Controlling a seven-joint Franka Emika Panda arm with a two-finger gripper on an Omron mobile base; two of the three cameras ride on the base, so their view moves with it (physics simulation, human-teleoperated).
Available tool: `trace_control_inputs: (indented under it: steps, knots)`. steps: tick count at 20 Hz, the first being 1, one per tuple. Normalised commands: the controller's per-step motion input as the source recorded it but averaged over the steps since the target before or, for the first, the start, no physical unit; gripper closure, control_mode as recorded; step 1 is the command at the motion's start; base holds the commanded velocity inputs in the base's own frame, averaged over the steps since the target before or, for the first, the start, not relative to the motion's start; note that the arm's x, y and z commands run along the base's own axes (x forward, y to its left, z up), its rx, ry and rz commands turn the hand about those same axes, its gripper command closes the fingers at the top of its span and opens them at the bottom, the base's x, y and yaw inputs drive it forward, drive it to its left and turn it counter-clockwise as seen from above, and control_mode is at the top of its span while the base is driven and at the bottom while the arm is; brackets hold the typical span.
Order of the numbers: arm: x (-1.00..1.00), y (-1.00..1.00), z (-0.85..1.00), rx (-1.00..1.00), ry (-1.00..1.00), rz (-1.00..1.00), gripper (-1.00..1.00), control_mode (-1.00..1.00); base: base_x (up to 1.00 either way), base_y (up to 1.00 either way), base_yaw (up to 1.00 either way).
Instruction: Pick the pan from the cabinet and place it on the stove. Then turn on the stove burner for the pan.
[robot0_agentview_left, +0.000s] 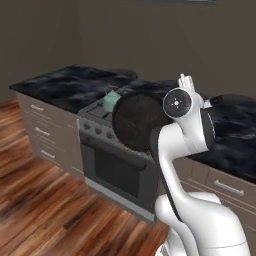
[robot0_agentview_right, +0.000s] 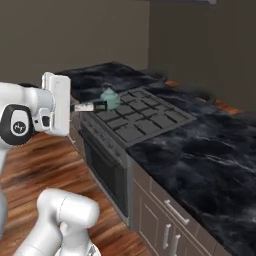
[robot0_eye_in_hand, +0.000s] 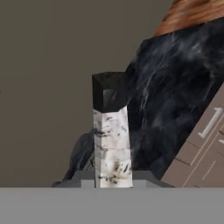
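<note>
1. The jaws (robot0_eye_in_hand: 113, 181) are closed on the handle of the pan (robot0_agentview_left: 136, 122); in the hand view that handle runs straight up from between them, pale and mottled, with a black tip.
2. The arm is folded high: its white wrist sits level with the top of the stove (robot0_agentview_right: 142, 117), and the hand points sideways.
3. In the left base view the pan is held in the air on its edge, its round black face turned toward the camera, in front of the stove's near corner and above the knob row.
4. In the right base view the handle reaches out level from the hand toward the teal kettle (robot0_agentview_right: 109, 97), which stands on the stove's far left grate.
5. The remaining black grates lie bare to the right of the kettle.
6. The dark marbled surface (robot0_agentview_right: 200, 165) flanks the stove on both sides; wooden floor (robot0_agentview_left: 45, 205) lies open in front of the oven door.
</note>
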Motion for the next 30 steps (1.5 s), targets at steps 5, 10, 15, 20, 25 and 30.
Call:
trace_control_inputs:
  steps: [5,10,15,20,25,30]
  knots:
    - [0.0,0.0,0.0,0.0,0.0,0.0,1.0,1.0,0.37,0.42,-0.46]
    - [0.0,0.0,0.0,0.0,0.0,0.0,1.0,1.0,0.33,0.54,-0.45]
    - [0.0,0.0,0.0,0.0,0.0,0.0,1.0,1.0,0.32,0.54,-0.44]
    - [0.0,0.0,0.0,0.0,0.0,0.0,1.0,1.0,0.29,0.47,-0.43]
    - [0.0,0.0,0.0,0.0,0.0,0.0,1.0,1.0,0.22,0.53,-0.41]
    - [0.0,0.0,0.0,0.0,0.0,0.0,1.0,1.0,0.26,0.6,-0.4]
